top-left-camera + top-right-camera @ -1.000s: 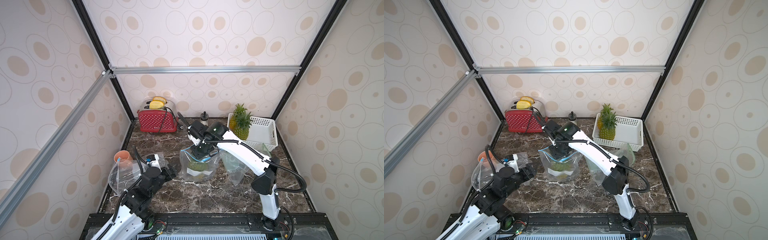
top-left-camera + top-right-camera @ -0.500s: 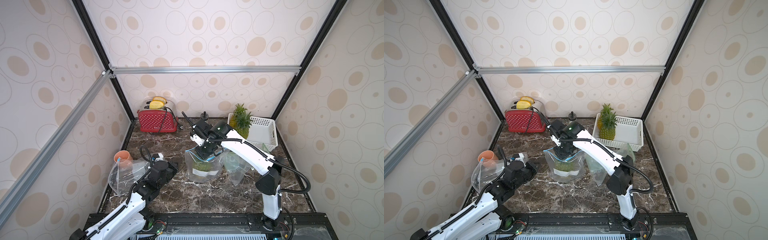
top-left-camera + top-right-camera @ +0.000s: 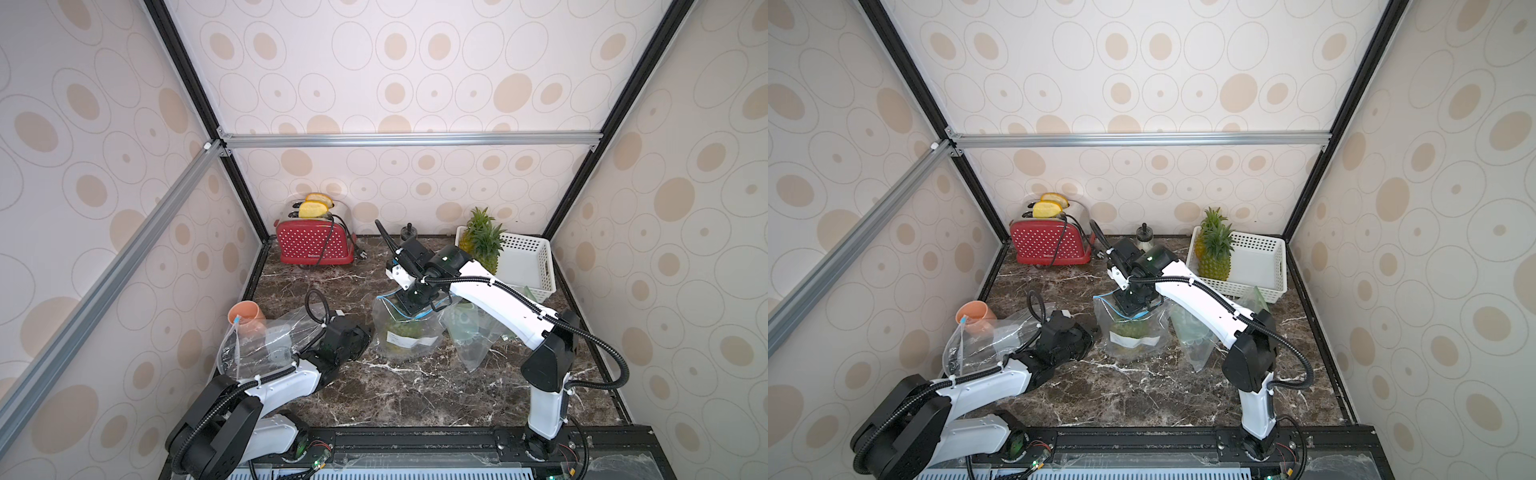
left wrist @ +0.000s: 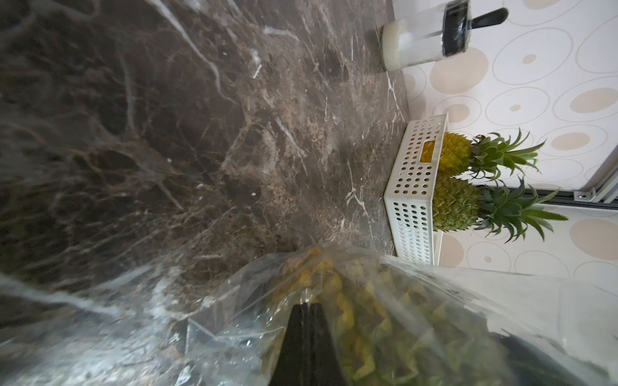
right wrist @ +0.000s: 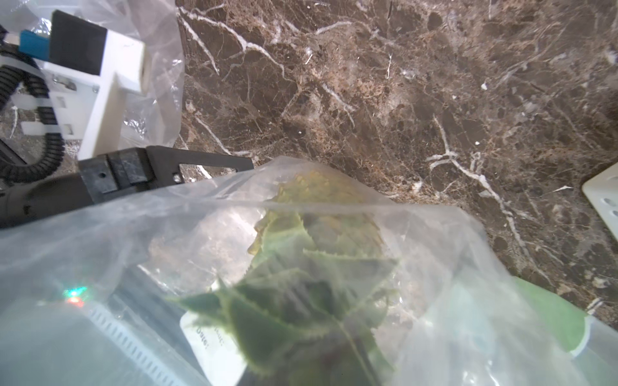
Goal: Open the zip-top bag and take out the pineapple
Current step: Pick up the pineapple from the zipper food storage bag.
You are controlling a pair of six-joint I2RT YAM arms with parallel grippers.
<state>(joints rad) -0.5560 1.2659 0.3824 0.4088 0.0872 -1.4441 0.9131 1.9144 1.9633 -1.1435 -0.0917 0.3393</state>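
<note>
- Taking the clock from the top views, with twelve toward the back wall: your zip-top bag [image 3: 409,336] stands upright in the middle of the tabletop [image 3: 415,395]. The pineapple [image 3: 399,330] is inside it behind clear film.
- Left fingers [image 4: 296,334] are shut tight, tips together on a fold of the bag's wall in the left wrist view. In both top views they meet the bag low on its nine o'clock edge.
- Right fingers [image 3: 409,303] sit on top of the bag at its mouth, with the blue zip line curling round them. Film hides the tips in the right wrist view, so you cannot tell whether they clamp the rim or merely rest there.
- Now the relation your next move turns on: the fruit's long axis is vertical, leafy top up, with the leaves pointing at the right wrist camera. The pineapple lies directly below the right fingers and at three o'clock from the left ones.
- Judging by that, your right arm is nearer the mouth and the leaves, and the left is placed to anchor the wall while you pull.
- Whether the seal is already parted, these views do not settle.
- Mind the spare bag [image 3: 469,336] slumped just beside, at three o'clock under the right arm, and the white basket [image 3: 540,249] at two o'clock.
</note>
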